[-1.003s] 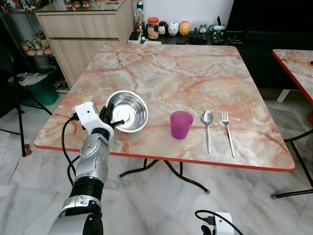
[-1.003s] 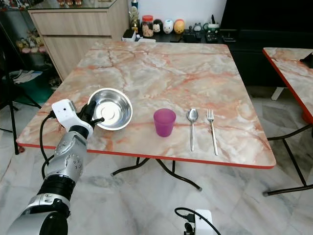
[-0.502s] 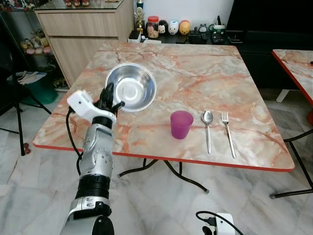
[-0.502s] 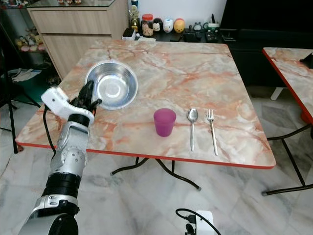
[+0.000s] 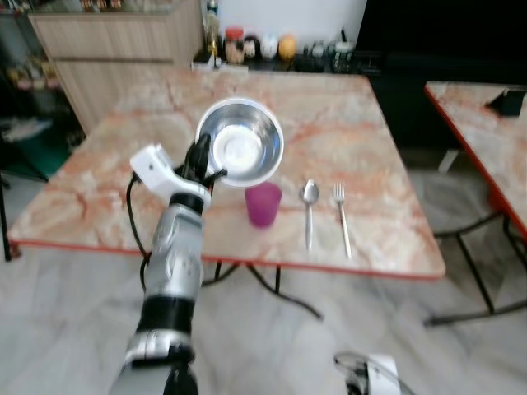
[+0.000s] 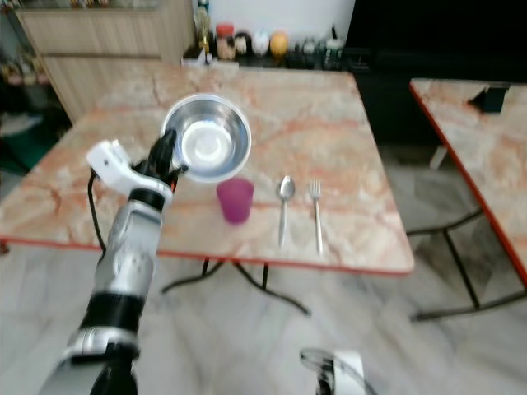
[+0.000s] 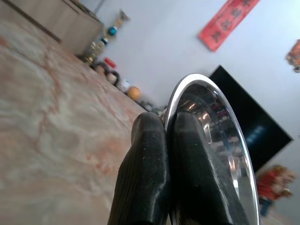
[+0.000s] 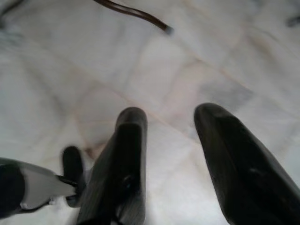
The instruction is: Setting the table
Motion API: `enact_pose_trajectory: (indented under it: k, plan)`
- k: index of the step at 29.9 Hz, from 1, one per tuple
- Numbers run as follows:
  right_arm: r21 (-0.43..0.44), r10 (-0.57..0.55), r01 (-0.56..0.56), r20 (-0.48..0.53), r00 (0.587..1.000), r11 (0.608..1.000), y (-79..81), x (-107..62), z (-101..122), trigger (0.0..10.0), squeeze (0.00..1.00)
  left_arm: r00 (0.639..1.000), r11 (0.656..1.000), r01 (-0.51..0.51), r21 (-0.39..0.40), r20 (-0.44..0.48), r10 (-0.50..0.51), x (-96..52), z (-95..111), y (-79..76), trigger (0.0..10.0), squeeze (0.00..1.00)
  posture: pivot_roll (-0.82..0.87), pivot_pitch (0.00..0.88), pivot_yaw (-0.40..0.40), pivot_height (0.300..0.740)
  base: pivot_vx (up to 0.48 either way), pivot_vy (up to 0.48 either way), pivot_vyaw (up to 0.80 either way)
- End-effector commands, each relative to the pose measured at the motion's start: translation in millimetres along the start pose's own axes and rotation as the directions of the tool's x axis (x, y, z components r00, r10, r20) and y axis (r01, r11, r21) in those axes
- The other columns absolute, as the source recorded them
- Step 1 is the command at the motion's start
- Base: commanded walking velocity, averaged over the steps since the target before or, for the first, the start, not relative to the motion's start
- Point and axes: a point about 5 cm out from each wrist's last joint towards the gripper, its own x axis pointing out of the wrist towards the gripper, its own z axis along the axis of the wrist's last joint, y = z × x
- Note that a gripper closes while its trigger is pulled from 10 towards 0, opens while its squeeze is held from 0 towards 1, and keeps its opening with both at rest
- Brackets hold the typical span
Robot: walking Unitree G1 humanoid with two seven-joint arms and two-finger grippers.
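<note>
From the head, the left gripper (image 5: pixel 203 164) pinches the near rim of the steel bowl (image 5: pixel 242 152), held tilted above the marble table (image 5: pixel 99 189), just behind the purple cup (image 5: pixel 263 204), with spoon (image 5: pixel 309 211) and fork (image 5: pixel 341 216) lying beside it. At the left wrist, both black fingers (image 7: pixel 145 178) clamp the bowl's edge. The right gripper (image 8: pixel 173 164) hangs over the floor tiles (image 8: pixel 93 61), fingers spread apart.

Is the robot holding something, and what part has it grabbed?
The left gripper pinches the shiny round steel bowl by its rim. The right gripper is open above the floor, holding nothing.
</note>
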Motion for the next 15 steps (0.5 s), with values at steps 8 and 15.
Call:
enact_pose_trajectory:
  k: [8,15]
  plan:
    - [0.002,-0.011,0.011,0.000,1.000,1.000,-4.4,-0.2,0.8,10.0,0.00,0.999,0.998,0.053,0.015,0.005,-0.053,4.8,1.4,-16.5,10.0,0.00,0.07,0.000,-0.016,0.740,0.000,-0.480,0.00]
    - [-0.005,-0.009,0.009,0.000,1.000,1.000,-4.4,-0.1,0.9,10.0,0.00,0.999,0.999,0.051,0.015,0.005,-0.051,5.0,2.1,-16.3,10.0,0.00,0.07,0.000,-0.017,0.740,0.000,-0.480,0.00]
